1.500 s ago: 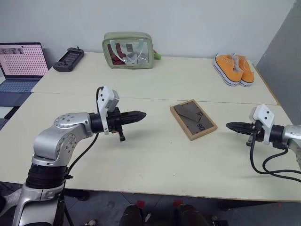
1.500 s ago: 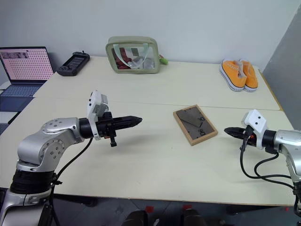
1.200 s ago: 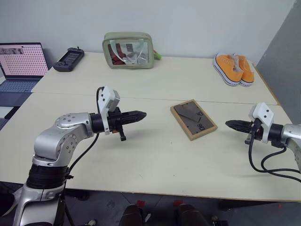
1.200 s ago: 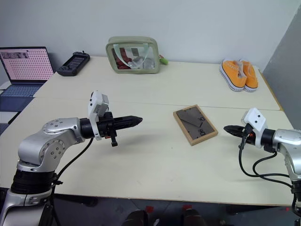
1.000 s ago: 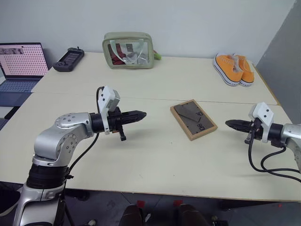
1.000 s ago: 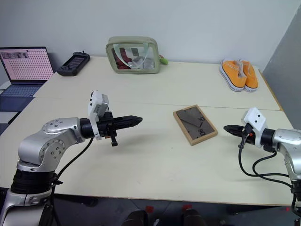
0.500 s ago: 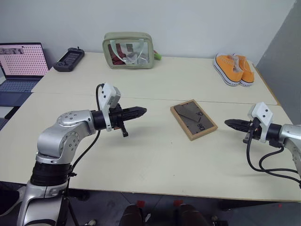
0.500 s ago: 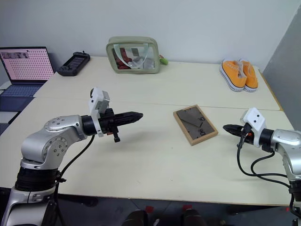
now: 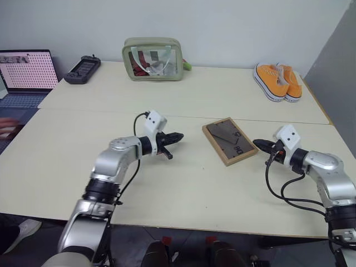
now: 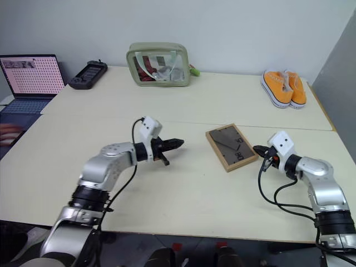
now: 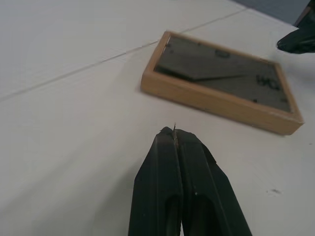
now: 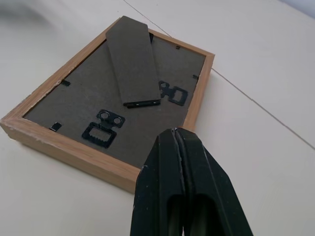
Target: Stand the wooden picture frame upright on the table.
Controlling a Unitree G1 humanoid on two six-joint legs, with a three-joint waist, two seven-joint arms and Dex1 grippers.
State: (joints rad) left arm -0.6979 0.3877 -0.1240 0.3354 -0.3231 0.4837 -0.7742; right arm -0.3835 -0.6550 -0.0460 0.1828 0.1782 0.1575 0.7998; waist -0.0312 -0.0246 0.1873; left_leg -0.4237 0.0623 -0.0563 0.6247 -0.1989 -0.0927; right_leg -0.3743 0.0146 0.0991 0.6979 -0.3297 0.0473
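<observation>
Item: wooden picture frame (image 9: 229,141), light wood, lying flat and face down on the table (image 9: 183,189), just on the near side of the seam line (image 9: 83,111). The dark back panel is facing up; the fold-out stand (image 12: 132,63) is lying flush against it, not swung out.

Left gripper (image 9: 177,136): black fingers pressed together, holding nothing, hovering low over the tabletop near the frame's left edge, apart from it and pointing toward it.

Right gripper (image 9: 260,145): fingers likewise pressed together and empty, sitting just beside the frame's right corner; whether the tip is touching the wood cannot be told.

Progress: nothing of the task is showing as done. The frame is not lifted, not gripped, not tilted. Judged remaining: taking hold of the frame, raising it, probably opening the stand, setting it upright.

Also on the table, well apart at the far side: green pouch with a clear window (image 9: 152,59), pair of orange sneakers (image 9: 277,81), black handheld controller (image 9: 81,69). Laptop (image 9: 26,73) sitting at the far left.
</observation>
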